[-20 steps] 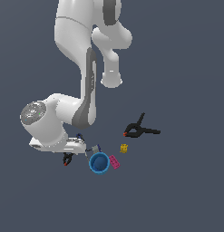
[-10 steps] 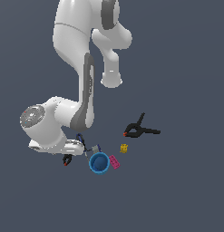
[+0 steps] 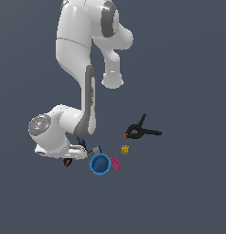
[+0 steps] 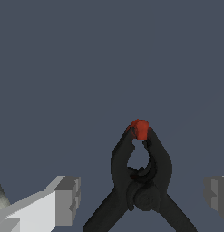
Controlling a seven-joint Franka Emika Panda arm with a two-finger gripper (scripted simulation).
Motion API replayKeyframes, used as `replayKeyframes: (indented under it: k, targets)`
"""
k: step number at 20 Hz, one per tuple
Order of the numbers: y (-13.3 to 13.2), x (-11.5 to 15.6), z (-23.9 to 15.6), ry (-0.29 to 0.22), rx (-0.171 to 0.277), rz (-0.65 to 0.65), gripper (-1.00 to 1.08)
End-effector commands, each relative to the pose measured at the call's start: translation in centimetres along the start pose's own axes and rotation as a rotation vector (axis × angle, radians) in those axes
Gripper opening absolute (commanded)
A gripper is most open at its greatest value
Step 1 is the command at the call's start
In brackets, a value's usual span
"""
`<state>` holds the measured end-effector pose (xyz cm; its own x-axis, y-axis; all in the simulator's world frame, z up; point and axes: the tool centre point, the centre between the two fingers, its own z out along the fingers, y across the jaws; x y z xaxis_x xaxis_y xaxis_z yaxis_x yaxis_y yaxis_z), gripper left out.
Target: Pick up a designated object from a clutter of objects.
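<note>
At the exterior view's left, the arm is folded low over the desk (image 3: 187,192), its wrist hiding most of the small black spring clamp (image 4: 139,181); its black jaws and red tip show beneath the hand there. The wrist view makes the situation plain: the gripper (image 4: 143,195) is open, its two grey fingers (image 4: 68,195) standing well apart on either side of the small clamp, which lies between them with its red tips pointing away from the camera and its handles splayed toward it. No pad touches it yet. This looks like the end of the approach, just ahead of the grasp; the next move would call for closing squarely across the clamp's pivot body, then lifting straight up. Moving to the right in the exterior view come a small grey piece (image 3: 96,150), the blue round cup (image 3: 100,164), the pink brick (image 3: 115,163), the tiny yellow block (image 3: 125,149), and, well apart, the larger black clamp (image 3: 142,131). No brand, label or writing can be read anywhere.
</note>
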<state>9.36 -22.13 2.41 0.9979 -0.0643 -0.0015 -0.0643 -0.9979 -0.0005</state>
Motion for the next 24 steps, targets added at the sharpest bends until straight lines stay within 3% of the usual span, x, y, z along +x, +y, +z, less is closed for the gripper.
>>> replayKeyframes:
  k: [1,5,6,24]
  targets:
    - [0.0,0.0,0.8,0.001,0.000,0.000,1.00]
    - [0.1,0.2,1.0,0.001,0.000,0.000,1.00]
    - [0.1,0.2,1.0,0.001,0.000,0.000,-1.00]
    - [-0.2,-0.4,-0.3,0.001,0.000,-0.001,-1.00]
